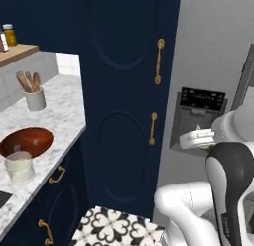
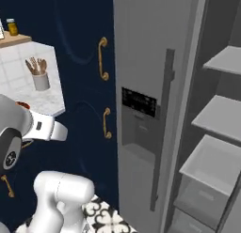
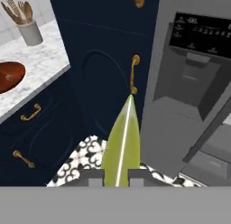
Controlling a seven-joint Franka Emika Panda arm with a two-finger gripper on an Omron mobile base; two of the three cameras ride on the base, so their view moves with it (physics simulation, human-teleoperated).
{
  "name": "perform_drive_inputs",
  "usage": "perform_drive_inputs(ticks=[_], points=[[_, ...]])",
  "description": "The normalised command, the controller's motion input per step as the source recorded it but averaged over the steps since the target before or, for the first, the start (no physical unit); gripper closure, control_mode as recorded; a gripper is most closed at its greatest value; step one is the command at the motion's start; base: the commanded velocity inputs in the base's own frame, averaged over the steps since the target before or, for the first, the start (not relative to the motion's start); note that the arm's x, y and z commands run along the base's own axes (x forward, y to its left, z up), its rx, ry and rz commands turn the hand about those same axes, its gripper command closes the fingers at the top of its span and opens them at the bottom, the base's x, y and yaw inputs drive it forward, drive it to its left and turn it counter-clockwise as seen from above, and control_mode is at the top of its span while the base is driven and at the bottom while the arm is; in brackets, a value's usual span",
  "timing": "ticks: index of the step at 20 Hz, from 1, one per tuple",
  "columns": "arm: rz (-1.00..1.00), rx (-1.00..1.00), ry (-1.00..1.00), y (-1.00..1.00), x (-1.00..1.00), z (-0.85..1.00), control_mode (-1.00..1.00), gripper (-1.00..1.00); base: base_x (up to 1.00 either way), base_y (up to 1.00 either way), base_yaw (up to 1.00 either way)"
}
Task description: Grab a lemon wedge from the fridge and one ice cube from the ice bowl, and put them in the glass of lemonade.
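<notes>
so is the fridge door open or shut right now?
Open. In the right base view one side of the fridge stands open, showing bare grey shelves and a drawer; the dispenser door is shut.

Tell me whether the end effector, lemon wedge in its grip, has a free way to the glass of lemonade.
Probably yes: the glass of lemonade stands uncovered near the counter edge, beside the ice bowl.

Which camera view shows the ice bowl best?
The left base view: the ice bowl lies whole on the counter. The hand view cuts it at the edge; the right base view shows a sliver behind the arm.
</notes>
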Motion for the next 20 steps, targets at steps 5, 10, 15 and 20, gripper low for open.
perform_drive_inputs(ticks=[5,10,15,20], points=[[0.0,0.0,0.0,0.0,0.0,0.0,1.0,1.0,0.37,0.22,0.52],[0.0,0.0,0.0,0.0,0.0,0.0,1.0,1.0,0.55,0.22,0.51],[0.0,0.0,0.0,0.0,0.0,0.0,1.0,1.0,0.6,0.14,0.49],[0.0,0.0,0.0,0.0,0.0,0.0,1.0,1.0,0.59,0.03,0.48]])
